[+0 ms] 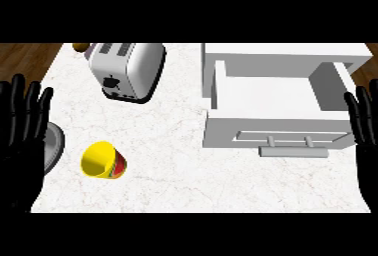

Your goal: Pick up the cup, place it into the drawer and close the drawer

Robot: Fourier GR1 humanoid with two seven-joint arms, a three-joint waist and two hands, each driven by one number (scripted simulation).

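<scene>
A yellow cup [102, 160] with a red and green band stands upright at the counter's lower left, its mouth facing up. The white drawer [221, 85] stands pulled open at the upper right, its inside bare and its handle [291, 141] on the near face. My left hand [22, 130] rests open at the left edge, fingers up, a short way left of the cup. At the right edge, beside the drawer's right wall, my right hand [363, 120] rests open with fingers up. Neither hand touches anything.
A silver toaster [125, 67] stands at the back left of the white marble counter [192, 185]. A grey round object [53, 147] shows partly behind my left hand. A small brown item [80, 47] sits at the far left corner. Wooden floor shows beyond the counter's edges.
</scene>
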